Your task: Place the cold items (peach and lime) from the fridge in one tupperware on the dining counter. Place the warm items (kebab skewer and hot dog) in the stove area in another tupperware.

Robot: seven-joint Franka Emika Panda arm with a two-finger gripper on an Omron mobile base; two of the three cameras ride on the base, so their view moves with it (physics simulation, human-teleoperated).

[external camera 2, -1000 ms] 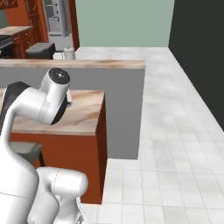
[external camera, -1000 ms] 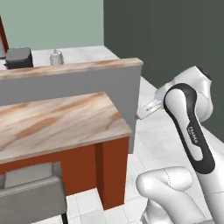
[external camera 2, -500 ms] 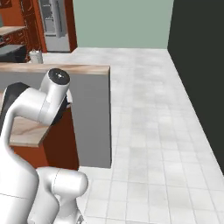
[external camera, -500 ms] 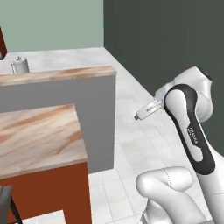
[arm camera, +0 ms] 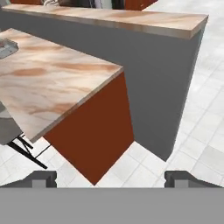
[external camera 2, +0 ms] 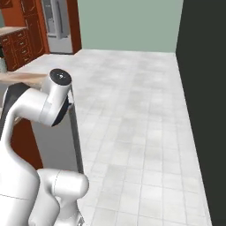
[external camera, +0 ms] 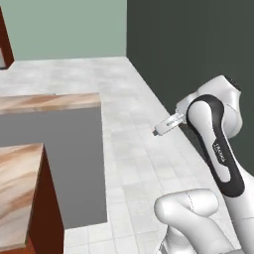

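My gripper is open in the hand view, with nothing between its dark fingertips. It hangs over the floor, short of the dining counter's near corner. That same counter lies at the lower left of the left base view. A grey tray, the other tupperware, sits on it, cut off by the picture's left edge. The tall grey fridge stands far off at the top left of the right base view, its door open. The peach, lime, kebab skewer, hot dog and light blue tupperware are out of view.
A higher grey-fronted ledge with a marbled top runs behind the counter. A grey stool on black legs stands under the counter's edge. Red-brown cabinets flank the fridge. Pale tiled floor stretches wide, bounded by a dark wall.
The base has moved: in both base views the counter and ledge have slid left and more open floor shows. The arm's pose and the open gripper look unchanged.
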